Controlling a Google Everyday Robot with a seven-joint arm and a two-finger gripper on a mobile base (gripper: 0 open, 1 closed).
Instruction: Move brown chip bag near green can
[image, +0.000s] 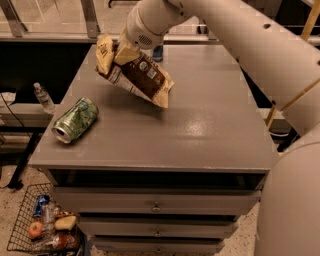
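Over table (210, 125), end effector (121, 51) clamps brown chip bag (142, 79).

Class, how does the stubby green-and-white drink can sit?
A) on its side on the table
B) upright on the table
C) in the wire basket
A: the green-and-white drink can lies on its side on the grey table; the gripper, above the table's back, holds the crinkly brown chip bag aloft.

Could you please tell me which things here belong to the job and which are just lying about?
Job: brown chip bag, gripped at its top end by the gripper above the table; green can, on its side, front left.
Lying about: blue can at the back edge; water bottle and basket beside the table.
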